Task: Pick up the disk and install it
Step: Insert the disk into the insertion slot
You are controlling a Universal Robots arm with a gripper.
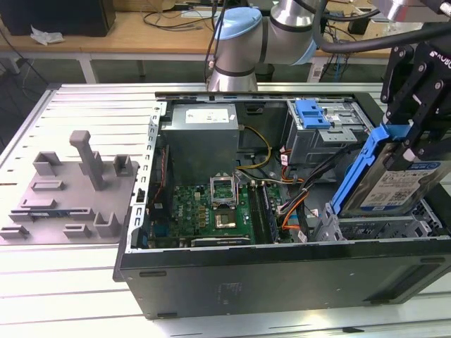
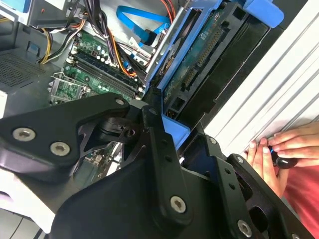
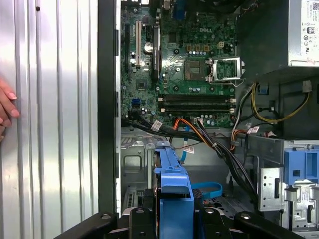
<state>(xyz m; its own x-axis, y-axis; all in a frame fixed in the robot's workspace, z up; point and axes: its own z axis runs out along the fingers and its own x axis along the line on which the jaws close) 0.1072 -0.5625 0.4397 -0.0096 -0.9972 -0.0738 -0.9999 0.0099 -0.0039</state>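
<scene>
1. Exterior view. The open computer case [image 1: 282,274] lies on its side on the ribbed metal table [image 1: 70,282].
   - The gripper [image 1: 414,144] is above the case's end at the exterior view's right. It is clamped on the disk [image 1: 409,179], holding it by the blue bracket.
   - The disk hangs tilted, label facing sideways, with its blue bracket [image 1: 359,165] sloping down toward the grey drive bay [image 1: 380,227] in that corner of the case.
   - The disk's low end is close over the bay. Cannot tell whether it touches.
   - The power-supply box [image 1: 204,125] and motherboard [image 1: 218,204] sit deeper in the case. The blue latch [image 1: 313,114] sits at the far wall.
   - A grey fixture [image 1: 77,179] stands on the table, close beside the case.

2. Second wrist view. The gripper's black links [image 2: 164,199] close in on the bracket [image 2: 175,133].
   - The disk's underside [image 2: 199,64] faces the case interior, and the jaws are shut against it.
   - A person's hand [image 2: 271,149] rests on the table outside the case.

3. First wrist view. The bracket [image 3: 172,184] is pinched between the fingers [image 3: 143,215], directly over the bay floor [image 3: 134,162] inside the case.
   - Cables cross between the bay and the motherboard [image 3: 189,64].

4. Progress, as a judgement. The pick-up is done and the disk has been carried to the bay. It is not seated: it is tilted, lifted and in the grip. Lowering, sliding home and release are left.
</scene>
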